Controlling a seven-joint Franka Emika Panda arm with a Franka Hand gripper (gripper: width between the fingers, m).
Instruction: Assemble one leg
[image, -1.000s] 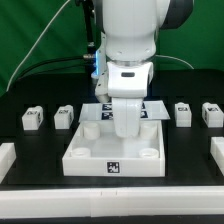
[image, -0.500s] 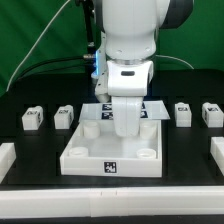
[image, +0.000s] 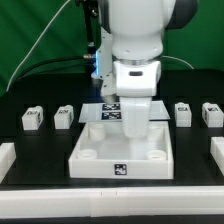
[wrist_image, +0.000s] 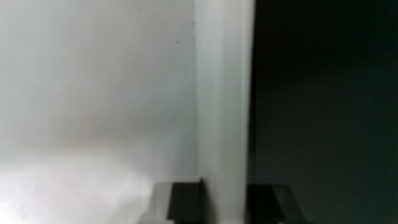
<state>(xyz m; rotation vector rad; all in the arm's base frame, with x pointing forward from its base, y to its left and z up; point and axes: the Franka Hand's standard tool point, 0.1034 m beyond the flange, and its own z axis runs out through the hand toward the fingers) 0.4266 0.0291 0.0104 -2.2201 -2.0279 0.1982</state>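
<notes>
Four legs, small white tagged blocks, stand on the black table: two at the exterior view's left (image: 32, 118) (image: 64, 116) and two at its right (image: 184, 113) (image: 211, 112). The large white square tray (image: 96, 156) with round corner sockets lies in the middle. My gripper (image: 132, 135) reaches down onto the tray's far wall. In the wrist view the white wall (wrist_image: 224, 100) runs between my two dark fingers (wrist_image: 187, 205), and the gripper (wrist_image: 226, 206) is shut on it. It holds no leg.
The marker board (image: 107, 112) lies flat behind the tray. White blocks sit at the exterior view's left edge (image: 5, 155) and right edge (image: 217, 150). A green curtain and cables hang behind the arm.
The tray and my gripper have shifted together toward the exterior view's right. The four legs have not moved.
</notes>
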